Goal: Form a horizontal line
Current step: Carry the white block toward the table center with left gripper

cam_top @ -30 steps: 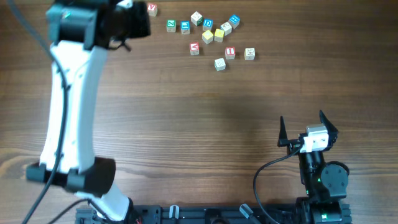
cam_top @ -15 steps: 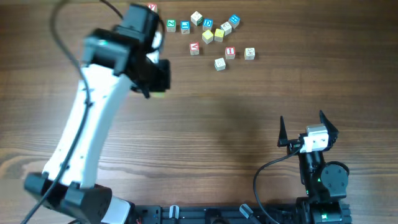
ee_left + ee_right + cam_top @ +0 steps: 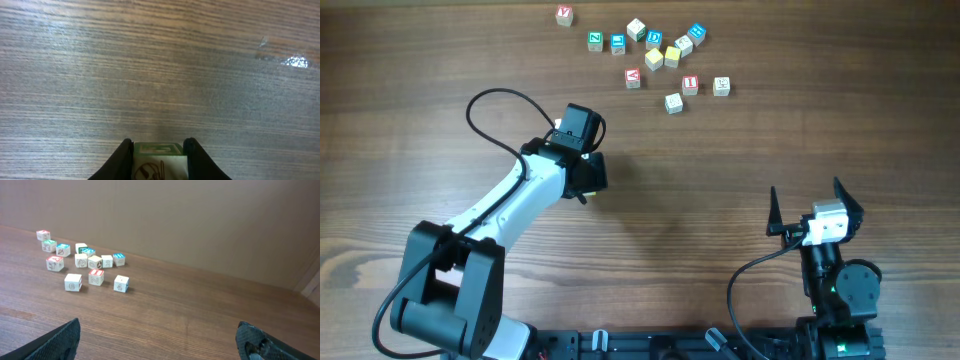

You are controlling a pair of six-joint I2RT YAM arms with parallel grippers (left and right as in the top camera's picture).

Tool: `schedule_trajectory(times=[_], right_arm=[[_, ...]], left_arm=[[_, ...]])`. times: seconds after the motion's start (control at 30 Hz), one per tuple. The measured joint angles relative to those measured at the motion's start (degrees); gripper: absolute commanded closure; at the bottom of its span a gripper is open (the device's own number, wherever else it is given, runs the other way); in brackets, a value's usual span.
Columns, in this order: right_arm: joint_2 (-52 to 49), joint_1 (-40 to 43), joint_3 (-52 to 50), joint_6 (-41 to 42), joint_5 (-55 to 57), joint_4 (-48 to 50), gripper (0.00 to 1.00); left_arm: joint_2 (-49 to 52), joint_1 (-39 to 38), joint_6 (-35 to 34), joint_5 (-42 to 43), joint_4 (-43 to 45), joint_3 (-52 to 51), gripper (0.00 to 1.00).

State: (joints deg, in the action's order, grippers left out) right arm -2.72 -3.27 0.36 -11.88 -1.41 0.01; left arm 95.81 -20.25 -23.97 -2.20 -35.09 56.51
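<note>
Brown wood-grain table: smooth, faint sheen. Small pale wooden alphabet cubes: matt, printed faces. Left arm's white shell: glossy plastic.

Counted: thirteen small lettered cubes loose on the counter beyond the left end effector, one cube clamped within it.

Overhead, I read a red I on one small pale wooden cube and what looks like a red A on a second pale wooden cube. Through the right wrist camera, a cream wooden cube seems to show a 4. The markings on the green-edged wooden cube in my left gripper are unreadable.
</note>
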Motion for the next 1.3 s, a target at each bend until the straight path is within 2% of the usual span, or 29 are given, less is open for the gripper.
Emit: schedule_trajectory(times=[0.27, 0.53, 0.7, 0.8, 0.93, 0.97, 1.03, 1.07, 1.13, 1.2, 1.23, 1.3], right_arm=[[0.00, 0.00, 0.00, 0.00, 0.00, 0.00, 0.00], [0.00, 0.00, 0.00, 0.00, 0.00, 0.00, 0.00], [0.00, 0.00, 0.00, 0.00, 0.00, 0.00, 0.00], [0.00, 0.00, 0.00, 0.00, 0.00, 0.00, 0.00], [0.00, 0.00, 0.00, 0.00, 0.00, 0.00, 0.00], [0.00, 0.00, 0.00, -0.02, 0.00, 0.00, 0.00], [0.00, 0.00, 0.00, 0.00, 0.00, 0.00, 0.00], [0.00, 0.00, 0.00, 0.00, 0.00, 0.00, 0.00], [0.00, 0.00, 0.00, 0.00, 0.00, 0.00, 0.00], [0.00, 0.00, 0.00, 0.00, 0.00, 0.00, 0.00], [0.00, 0.00, 0.00, 0.00, 0.00, 0.00, 0.00], [0.00, 0.00, 0.00, 0.00, 0.00, 0.00, 0.00]], left_arm=[[0.00, 0.00, -0.37, -1.01, 2.36, 0.00, 0.73], [0.00, 0.00, -0.39, -1.01, 3.30, 0.00, 0.73], [0.00, 0.00, 0.13, -1.03, 8.59, -3.37, 0.72], [0.00, 0.00, 0.96, -1.11, 9.20, -4.66, 0.59], [0.00, 0.00, 1.33, -1.31, 9.40, -4.72, 0.51], [0.00, 0.00, 1.38, -1.40, 9.38, -4.72, 0.53], [0.00, 0.00, 1.36, -1.42, 8.92, -4.72, 0.66], [0.00, 0.00, 1.40, -1.40, 8.63, -4.72, 0.69], [0.00, 0.00, 1.79, -1.44, 8.31, -4.72, 0.74], [-0.02, 0.00, 1.84, -1.42, 8.33, -4.72, 0.75], [-0.02, 0.00, 1.84, -1.42, 8.35, -4.72, 0.69], [-0.02, 0.00, 2.67, -1.42, 8.33, -4.72, 0.47]])
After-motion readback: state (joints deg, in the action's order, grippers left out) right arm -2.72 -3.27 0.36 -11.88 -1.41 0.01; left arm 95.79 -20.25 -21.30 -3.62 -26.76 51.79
